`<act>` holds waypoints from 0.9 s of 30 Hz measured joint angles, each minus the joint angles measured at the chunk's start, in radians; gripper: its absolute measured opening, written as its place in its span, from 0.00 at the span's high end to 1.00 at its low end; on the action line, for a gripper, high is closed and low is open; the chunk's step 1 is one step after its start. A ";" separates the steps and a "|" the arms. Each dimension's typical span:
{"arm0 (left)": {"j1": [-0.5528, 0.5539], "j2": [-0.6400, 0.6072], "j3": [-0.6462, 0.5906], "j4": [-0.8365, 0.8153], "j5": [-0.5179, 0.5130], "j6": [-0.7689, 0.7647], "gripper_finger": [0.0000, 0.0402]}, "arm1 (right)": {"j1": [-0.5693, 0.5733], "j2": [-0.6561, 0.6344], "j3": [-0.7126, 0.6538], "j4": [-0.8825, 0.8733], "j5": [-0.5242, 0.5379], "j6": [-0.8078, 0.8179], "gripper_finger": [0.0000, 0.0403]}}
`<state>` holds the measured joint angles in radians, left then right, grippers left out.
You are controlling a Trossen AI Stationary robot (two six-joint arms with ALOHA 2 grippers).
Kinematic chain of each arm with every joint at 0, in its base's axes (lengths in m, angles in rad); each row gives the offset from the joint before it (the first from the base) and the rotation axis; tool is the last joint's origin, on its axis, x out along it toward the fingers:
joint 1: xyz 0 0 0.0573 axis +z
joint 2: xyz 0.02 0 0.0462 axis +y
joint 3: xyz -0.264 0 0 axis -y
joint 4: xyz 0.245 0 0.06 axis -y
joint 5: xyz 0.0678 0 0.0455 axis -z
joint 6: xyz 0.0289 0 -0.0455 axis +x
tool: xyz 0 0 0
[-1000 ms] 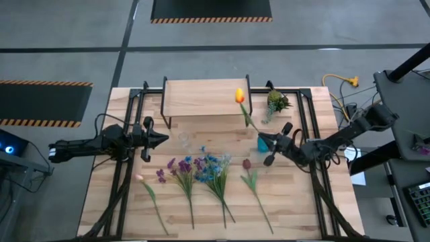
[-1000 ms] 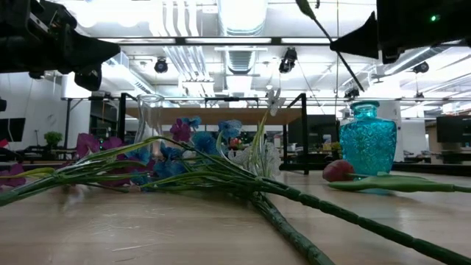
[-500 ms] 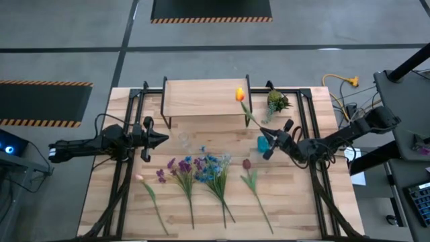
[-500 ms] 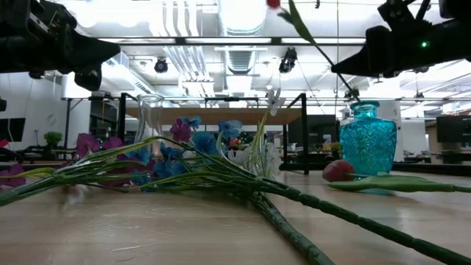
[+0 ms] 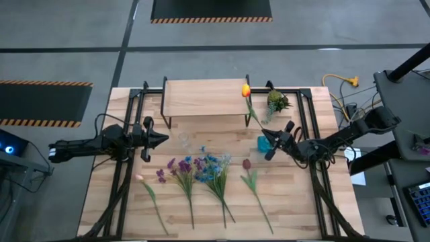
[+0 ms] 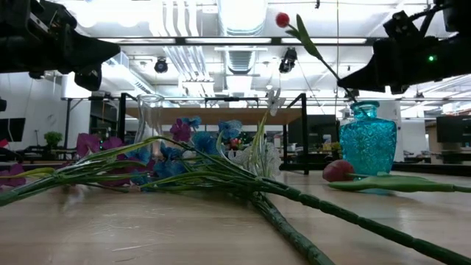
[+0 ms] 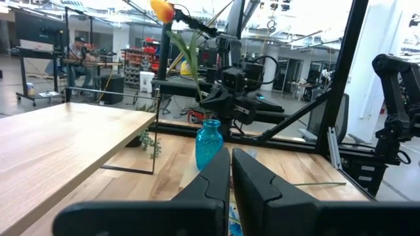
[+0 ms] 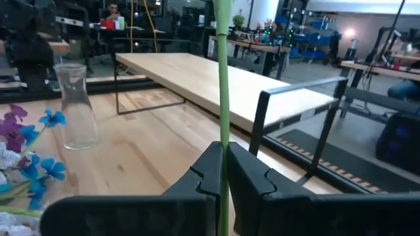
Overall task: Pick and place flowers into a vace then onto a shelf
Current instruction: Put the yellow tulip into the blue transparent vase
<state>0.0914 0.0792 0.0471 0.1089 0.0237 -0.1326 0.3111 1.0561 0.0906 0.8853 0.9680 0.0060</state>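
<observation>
An orange flower (image 5: 246,90) on a long green stem is up in the air, with my right gripper (image 5: 265,136) shut on it just above the blue glass vase (image 5: 263,143). Several flowers lie flat on the table: purple (image 5: 178,168), blue (image 5: 209,168), pink (image 5: 140,178) and dark red (image 5: 246,164). The low wooden shelf (image 5: 205,97) stands at the far middle on thin black legs. My left gripper (image 5: 163,139) is shut and holds nothing, left of a clear glass vase (image 5: 183,140). My right gripper pinches the lower part of the flower's stem (image 8: 223,134) between its two fingers. The fingers lie level, coming from the table's right side, across the stem. The flower is lifted clear and tilted, its bloom (image 6: 282,19) up toward the far side. I cannot tell whether the stem's lower end is in the blue vase.
A short green spiky sprig (image 5: 276,102) stands at the far right beside the shelf. Black frame rails (image 5: 127,175) run along both sides of the table. The stems of the lying flowers reach toward the near edge.
My right gripper has sunk toward the blue vase with the orange flower, staying shut on its stem. The bloom has shifted a little toward the table's far right.
</observation>
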 joint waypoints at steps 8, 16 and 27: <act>0.000 0.000 0.000 0.000 0.000 0.000 1.00 | 0.000 0.000 -0.076 0.166 -0.076 0.001 0.97; 0.000 0.000 0.000 0.000 0.000 0.000 1.00 | 0.000 0.000 -0.077 0.168 -0.142 0.002 0.97; 0.000 0.000 0.000 0.000 0.000 0.000 1.00 | 0.000 0.000 -0.077 0.167 -0.142 0.002 0.97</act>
<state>0.0913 0.0792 0.0471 0.1089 0.0235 -0.1326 0.3115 1.0565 0.0139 1.0527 0.8257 0.0082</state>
